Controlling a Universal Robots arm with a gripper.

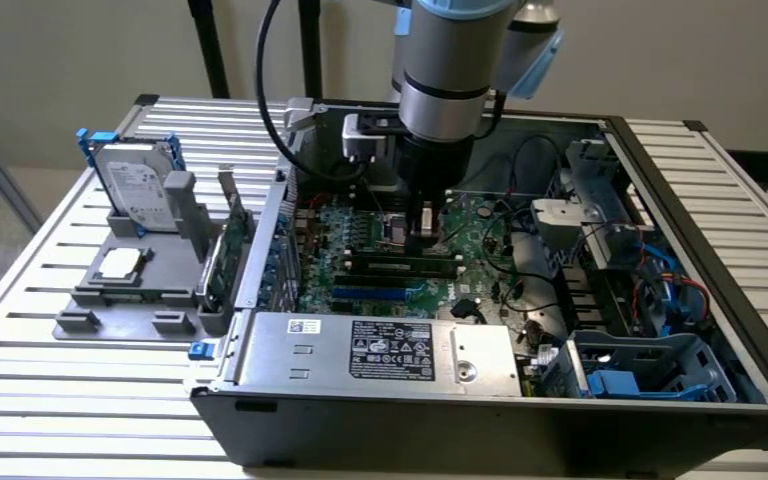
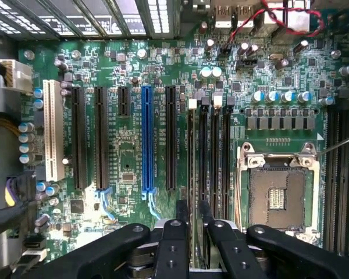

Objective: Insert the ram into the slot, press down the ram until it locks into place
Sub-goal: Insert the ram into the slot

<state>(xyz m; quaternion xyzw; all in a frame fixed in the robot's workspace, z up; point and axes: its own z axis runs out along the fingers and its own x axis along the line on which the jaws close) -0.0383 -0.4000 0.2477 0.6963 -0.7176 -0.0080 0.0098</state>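
Gripper: the gripper (image 2: 193, 218) is low over the motherboard, its fingers drawn close together with the ram's top edge between them. I judge it clamped on the ram.
Ram: the ram (image 2: 192, 157) stands on edge in the slot (image 2: 192, 104), the one of the black row nearest the blue socket. In the exterior view the ram (image 1: 398, 262) sits low and level along the board under the gripper (image 1: 424, 240).
Progress: insertion looks done or nearly done, since the stick is in line with the slot and down in it.
Left to do: locking not confirmed. Cannot tell whether the end clips have closed.
Neighbours: empty slots (image 2: 215, 157) run just beside the ram on the side of the bare processor socket (image 2: 277, 195). The blue socket (image 2: 147, 139) lies on the other side. Nothing lies across the ram.
Obstructions: red and black cables (image 2: 262, 20) are at the board's far edge, well apart from the slot. The power supply (image 1: 371, 350) stands near the blue socket but is no hindrance from above.
Outside the case: a green card (image 1: 233, 245) and a hard drive (image 1: 137, 190) stand in a grey holder on the slatted surface (image 1: 37, 300).
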